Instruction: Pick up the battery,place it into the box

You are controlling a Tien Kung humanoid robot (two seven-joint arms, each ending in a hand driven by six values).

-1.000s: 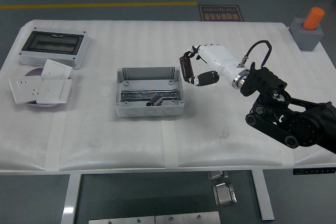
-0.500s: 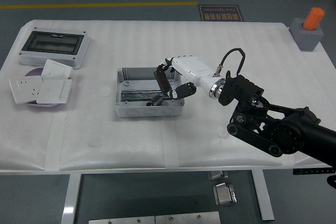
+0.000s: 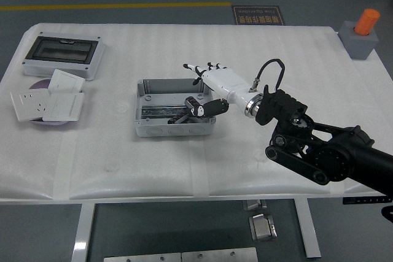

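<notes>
The right hand (image 3: pixel 206 87), white-shelled on a black arm, is held over the right end of the open grey plastic junction box (image 3: pixel 175 107) at the middle of the white padded bench (image 3: pixel 245 47). Half a second ago a dark cylindrical battery was pinched upright between its fingers; now the fingers (image 3: pixel 195 67) are spread and nothing is gripped. A dark cylindrical piece (image 3: pixel 191 104) is seen just below the thumb, inside the box's right end, and it is judged to be the released battery, though it cannot be told apart with certainty from the thumb tip and from the dark part already lying in the box. The placing step is therefore taken as done or nearly done, with only withdrawal of the arm left.

The left arm is not seen. Well apart at the left, a grey enclosure with a dark transparent lid (image 3: pixel 61 55) and white wall-socket plates (image 3: pixel 46 102) are left untouched, as is the orange cylinder on a grey block (image 3: pixel 362 32) at the far right.
</notes>
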